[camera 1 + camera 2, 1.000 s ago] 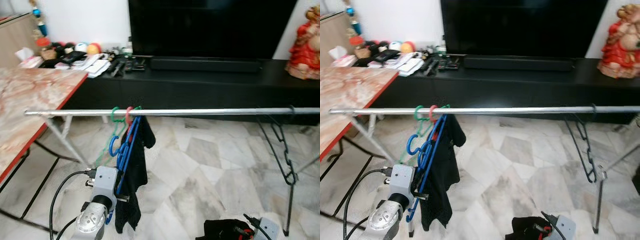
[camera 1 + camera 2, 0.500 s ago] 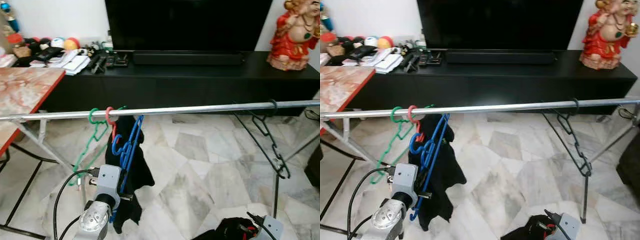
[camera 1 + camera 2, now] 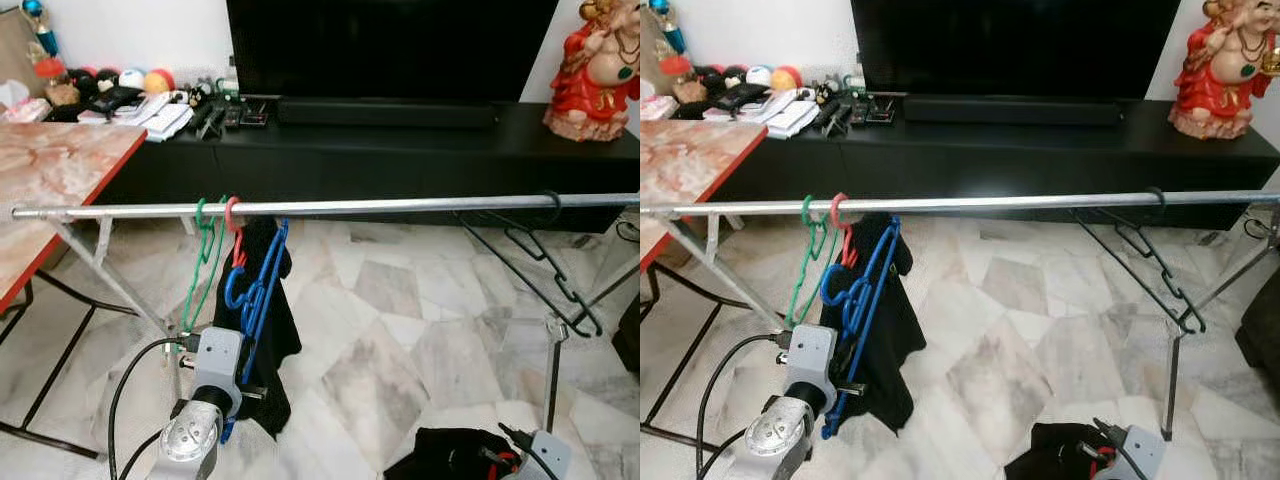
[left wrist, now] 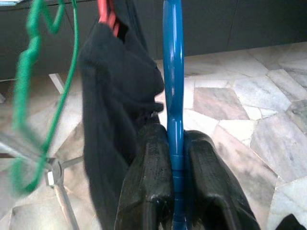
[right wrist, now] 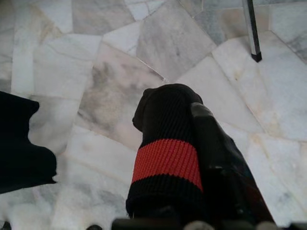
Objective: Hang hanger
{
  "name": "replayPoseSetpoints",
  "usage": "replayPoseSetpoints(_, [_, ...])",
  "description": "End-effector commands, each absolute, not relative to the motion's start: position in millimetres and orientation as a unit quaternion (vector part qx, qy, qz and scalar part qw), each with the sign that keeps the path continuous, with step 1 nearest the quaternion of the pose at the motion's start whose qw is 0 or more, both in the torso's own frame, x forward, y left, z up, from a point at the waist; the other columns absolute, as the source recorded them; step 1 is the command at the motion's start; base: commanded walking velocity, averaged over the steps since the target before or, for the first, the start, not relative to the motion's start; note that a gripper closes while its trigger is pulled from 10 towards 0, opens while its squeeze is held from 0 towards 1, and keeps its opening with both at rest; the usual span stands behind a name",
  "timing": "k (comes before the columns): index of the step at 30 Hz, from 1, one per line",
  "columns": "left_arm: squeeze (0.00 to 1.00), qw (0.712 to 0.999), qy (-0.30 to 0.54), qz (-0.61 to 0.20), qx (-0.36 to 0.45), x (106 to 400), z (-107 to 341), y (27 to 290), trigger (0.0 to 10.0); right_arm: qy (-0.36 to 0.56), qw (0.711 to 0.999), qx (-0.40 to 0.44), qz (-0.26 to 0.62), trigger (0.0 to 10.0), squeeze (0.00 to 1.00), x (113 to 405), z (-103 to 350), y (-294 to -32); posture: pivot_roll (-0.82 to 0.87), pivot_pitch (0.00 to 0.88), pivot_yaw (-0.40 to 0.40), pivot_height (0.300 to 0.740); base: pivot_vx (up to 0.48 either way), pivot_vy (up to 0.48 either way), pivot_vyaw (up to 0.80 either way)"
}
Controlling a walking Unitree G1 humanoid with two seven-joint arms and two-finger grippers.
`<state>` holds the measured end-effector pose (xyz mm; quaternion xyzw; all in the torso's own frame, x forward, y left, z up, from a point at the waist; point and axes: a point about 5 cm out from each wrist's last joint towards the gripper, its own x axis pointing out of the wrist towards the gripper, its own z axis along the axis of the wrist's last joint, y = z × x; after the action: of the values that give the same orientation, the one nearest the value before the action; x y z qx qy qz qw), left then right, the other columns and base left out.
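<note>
A silver rail crosses the view at waist height. On its left part hang a green hanger and a red hanger carrying a black garment. My left gripper is shut on a blue hanger, held upright in front of that garment. Its top reaches just under the rail and its hook curls out to the left. A black hanger hangs slanted at the rail's right end. My right gripper, low at the right, is shut on a black cloth with a red band.
A marble-topped table with a red edge stands at the left. Behind the rail runs a black TV console with clutter and a red figurine. The rack's right leg comes down onto the marble floor.
The camera has shifted, so the whole view moved. The green hanger now hangs straighter and the black hanger has swung out to the right. Both grippers keep their holds.
</note>
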<state>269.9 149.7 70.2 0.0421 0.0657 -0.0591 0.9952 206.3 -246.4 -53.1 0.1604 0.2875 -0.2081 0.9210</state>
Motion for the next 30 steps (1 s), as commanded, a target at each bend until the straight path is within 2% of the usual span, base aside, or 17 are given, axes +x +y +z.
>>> replayPoseSetpoints(1, [0.00,0.996,0.054,-0.055,0.040,271.9,75.0,151.4,10.0,0.286,0.920,0.164,-0.214,10.0,0.00,205.2,-52.8,-249.6,0.00,0.045,0.031,0.740,-0.292,0.000,0.00])
replayPoseSetpoints(7, [0.00,0.997,0.052,-0.050,0.039,273.9,76.3,152.5,10.0,0.286,0.919,0.164,-0.216,10.0,0.00,205.6,-52.4,-250.9,0.00,0.045,0.034,0.740,-0.289,0.000,0.00])
replayPoseSetpoints(18, [0.00,0.998,0.050,-0.026,0.025,276.7,79.3,159.5,10.0,0.290,0.917,0.167,-0.217,10.0,0.00,205.0,-53.5,-249.3,0.01,0.039,0.036,0.740,0.000,0.000,0.00])
replayPoseSetpoints(30, [0.00,0.998,0.055,-0.032,0.019,278.0,77.6,156.3,10.0,0.287,0.917,0.164,-0.223,10.0,0.00,201.0,-54.5,-251.5,-0.02,0.044,0.047,0.740,0.000,0.421,0.00])
